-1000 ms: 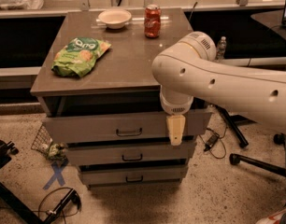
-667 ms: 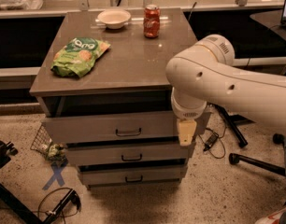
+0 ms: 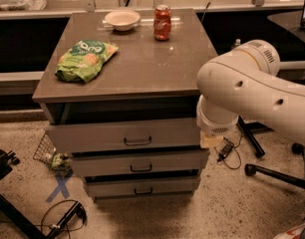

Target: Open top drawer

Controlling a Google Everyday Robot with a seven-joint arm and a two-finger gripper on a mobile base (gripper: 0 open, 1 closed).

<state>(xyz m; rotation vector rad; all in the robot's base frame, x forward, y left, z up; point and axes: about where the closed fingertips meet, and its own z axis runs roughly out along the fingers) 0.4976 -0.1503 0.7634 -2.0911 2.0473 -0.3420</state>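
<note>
Grey cabinet top [image 3: 142, 68] holds a green chip bag [image 3: 85, 59], white bowl [image 3: 122, 19] and red can [image 3: 162, 15]; the speckled floor has a blue tape X [image 3: 59, 187]. The top drawer [image 3: 92, 136] sits just under it, slightly out. My gripper [image 3: 211, 142] has swung right from the drawer front to its right corner; can't tell if it's open or closed.

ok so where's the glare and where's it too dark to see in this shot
Camera view: soft sheen on the cabinet top near the soda can; deep shadow in the gap above the top drawer hides its inside; the gripper, tucked under the arm at the drawer's right end, is dim and mostly covered.
</note>
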